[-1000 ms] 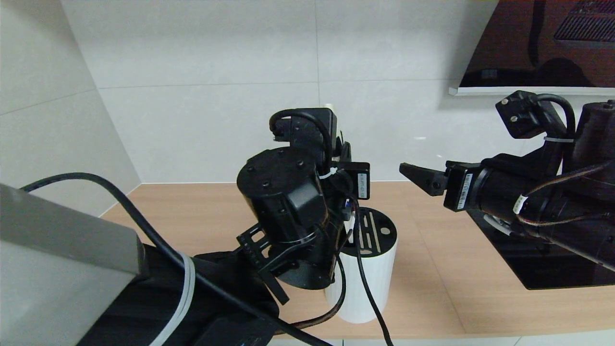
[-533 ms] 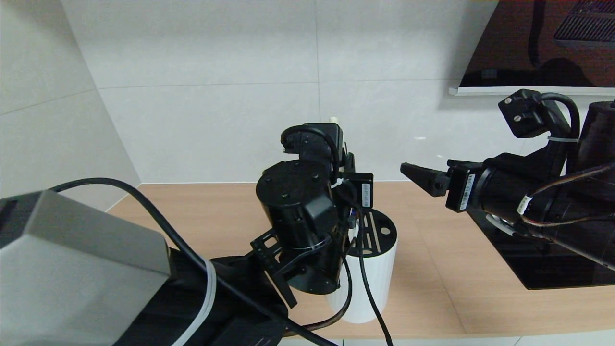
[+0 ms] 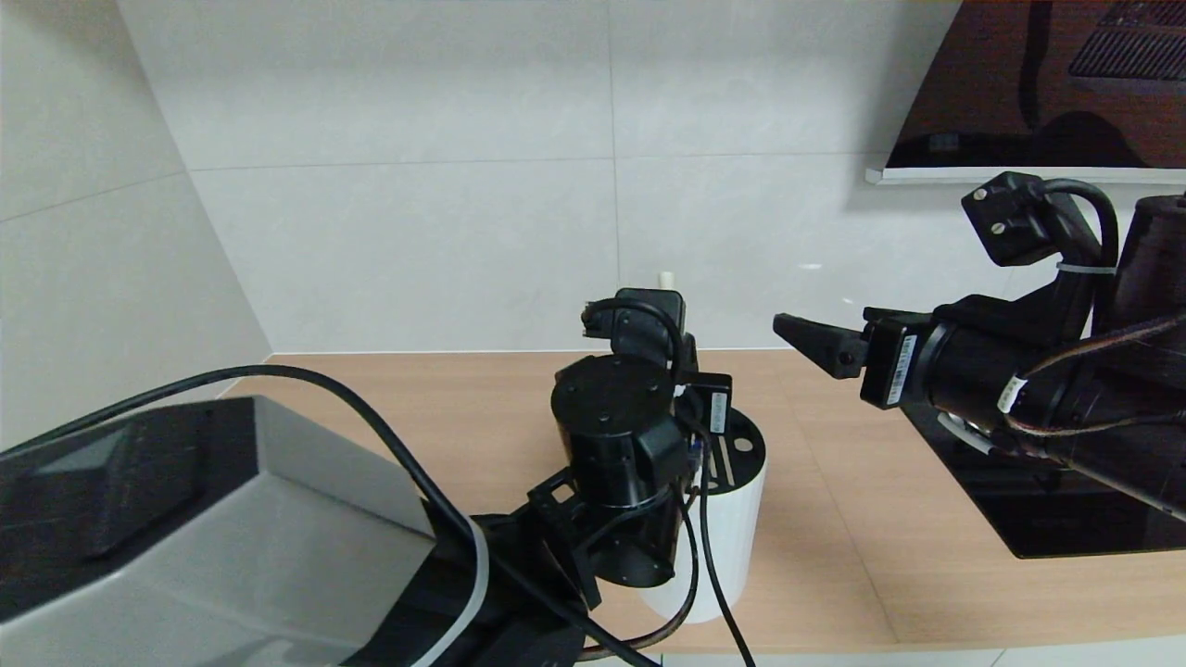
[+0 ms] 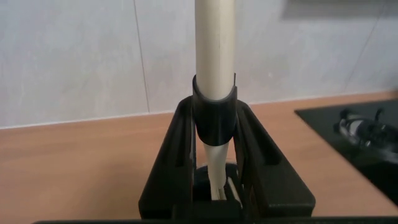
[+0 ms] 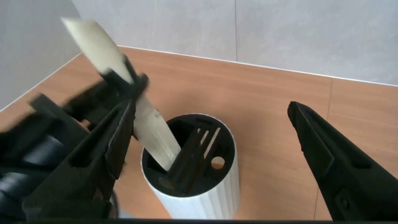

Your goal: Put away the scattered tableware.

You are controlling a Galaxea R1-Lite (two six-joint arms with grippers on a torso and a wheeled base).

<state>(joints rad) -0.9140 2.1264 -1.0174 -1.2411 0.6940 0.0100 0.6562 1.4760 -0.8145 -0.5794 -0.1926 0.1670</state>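
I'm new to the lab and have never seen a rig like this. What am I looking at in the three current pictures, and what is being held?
This is a two-armed robot working at a wooden kitchen counter. The wide picture comes from a camera on its head. The other two come from cameras on its wrists, each looking out past its own gripper. On the counter stands a white holder with a black slotted top, and a black cooktop lies on the robot's right. The left gripper is shut on a pale utensil, whose lower end sits in the holder's large opening. The right gripper is open, holds nothing and hovers above the counter off to the holder's side.
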